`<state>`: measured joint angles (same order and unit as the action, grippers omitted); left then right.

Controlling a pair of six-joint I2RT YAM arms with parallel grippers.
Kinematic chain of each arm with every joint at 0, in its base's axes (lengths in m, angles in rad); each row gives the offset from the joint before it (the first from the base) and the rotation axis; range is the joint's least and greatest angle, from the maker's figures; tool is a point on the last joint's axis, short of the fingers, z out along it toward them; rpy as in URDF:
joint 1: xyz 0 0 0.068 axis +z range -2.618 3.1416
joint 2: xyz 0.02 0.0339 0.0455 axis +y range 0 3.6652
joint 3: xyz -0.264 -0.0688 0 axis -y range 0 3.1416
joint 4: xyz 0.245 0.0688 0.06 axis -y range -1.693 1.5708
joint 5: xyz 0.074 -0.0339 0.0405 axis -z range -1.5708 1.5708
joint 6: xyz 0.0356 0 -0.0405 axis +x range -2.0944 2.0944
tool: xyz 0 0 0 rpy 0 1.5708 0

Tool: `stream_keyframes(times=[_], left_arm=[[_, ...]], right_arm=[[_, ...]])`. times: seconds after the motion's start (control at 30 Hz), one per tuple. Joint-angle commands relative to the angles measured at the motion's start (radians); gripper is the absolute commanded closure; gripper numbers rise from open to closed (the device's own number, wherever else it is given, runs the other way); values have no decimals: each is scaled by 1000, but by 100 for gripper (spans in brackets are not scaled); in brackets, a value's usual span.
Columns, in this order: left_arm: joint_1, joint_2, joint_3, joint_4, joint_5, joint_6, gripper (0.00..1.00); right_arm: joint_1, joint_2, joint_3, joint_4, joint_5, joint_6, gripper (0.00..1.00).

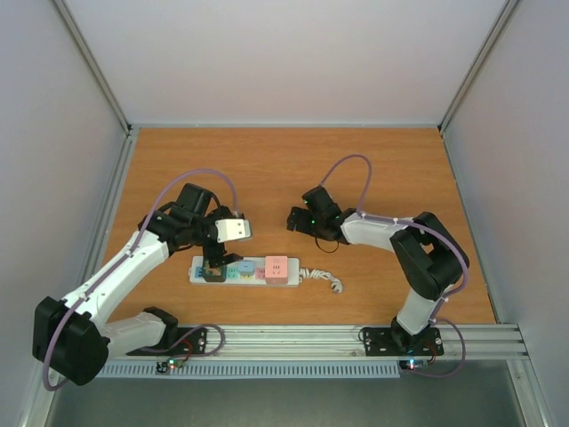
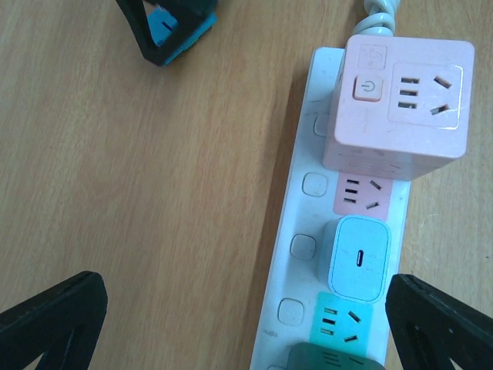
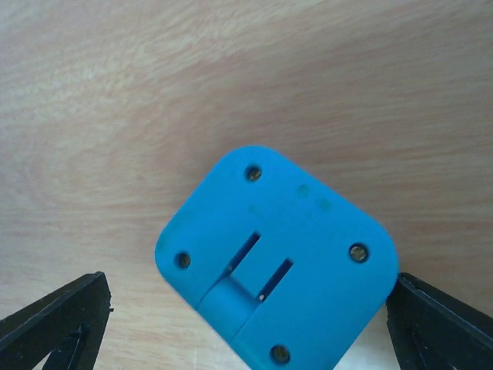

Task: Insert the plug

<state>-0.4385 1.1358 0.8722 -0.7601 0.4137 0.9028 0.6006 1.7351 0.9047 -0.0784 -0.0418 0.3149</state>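
Plug (image 3: 277, 254) off-centre between right hand's (image 3: 250, 289) spread fingers (image 3: 54, 324)

Pink cube adapter (image 2: 400, 100) upper right — a light-blue charger (image 2: 360, 258) just below it — wooden table (image 2: 154, 193) filling the left.

Blue plug (image 3: 277, 254) flat on table (image 3: 154, 92) btw spread fingers (image 3: 54, 327).

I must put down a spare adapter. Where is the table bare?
Bare: the table along the back wall, and right of the right arm. Crowded: near middle, power strip under the left gripper, blue plug at the right gripper.
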Motion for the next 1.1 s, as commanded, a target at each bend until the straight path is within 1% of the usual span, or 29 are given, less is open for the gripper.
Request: stream_keyframes(times=[0.0,0.2,0.33,0.47,0.63,0.77,0.93,1.07], left_arm=[[0,-18,-9,5,2,15,0],[1,-32,-15,8,-3,19,0],[1,-41,-19,7,-6,22,0],[3,-41,-15,7,-3,24,0],[3,-38,-18,13,-4,24,0],[3,-34,-20,25,-1,20,0],[3,-19,-17,64,4,-5,0],[3,2,-12,168,13,-75,0]], right_arm=[[72,33,50,-94,232,42,1],[135,128,166,-228,408,58,2],[163,173,226,-268,454,74,2],[168,208,250,-290,471,72,9],[168,190,244,-293,445,59,22],[168,155,245,-294,420,55,37],[167,71,235,-271,360,49,38],[168,-39,228,-225,259,45,38]])
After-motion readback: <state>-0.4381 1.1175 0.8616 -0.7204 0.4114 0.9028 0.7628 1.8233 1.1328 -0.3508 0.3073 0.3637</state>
